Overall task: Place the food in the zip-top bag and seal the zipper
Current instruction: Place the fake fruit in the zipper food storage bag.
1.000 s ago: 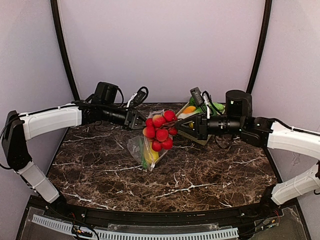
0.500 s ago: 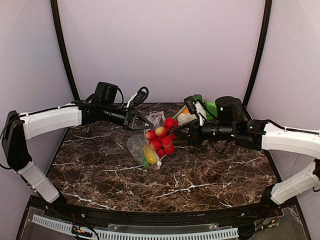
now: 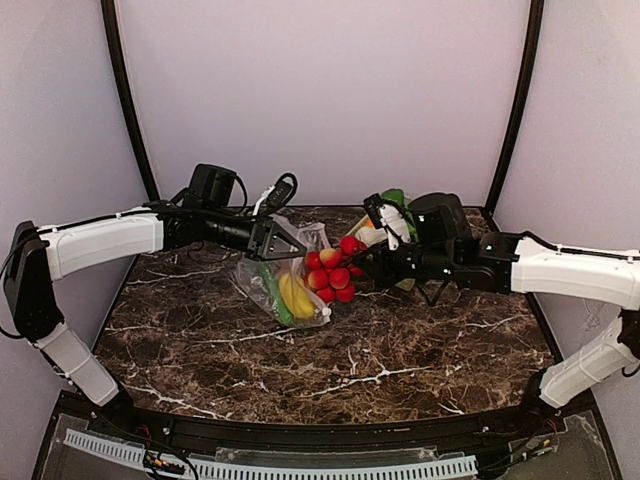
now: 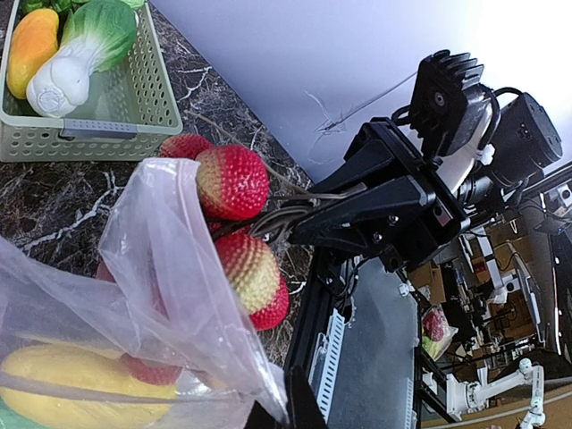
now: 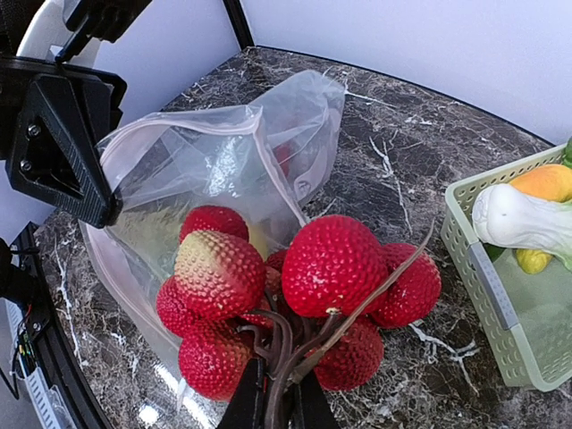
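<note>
Your left fingers [image 3: 290,246] are clenched on the mouth edge of the bag [image 3: 262,282], holding it open near the middle of the worktop's [image 3: 420,350] far edge. Your right fingers [image 3: 366,264] pinch the stem of the lychee cluster [image 3: 335,277], which sits at the bag's mouth, partly outside. Yellow fruit [image 3: 294,296] lies inside the bag. The basket [image 5: 474,268] stands near the far right corner.

Bag [image 3: 262,282] in the middle of the table [image 3: 400,350], yellow fruit inside it, lychee bunch [image 3: 335,276] at its open right side, left gripper [image 3: 290,250] on the bag's top edge, right gripper [image 3: 358,266] right of the bunch, basket [image 4: 116,130] behind, bok choy [image 4: 80,54] in the basket
</note>
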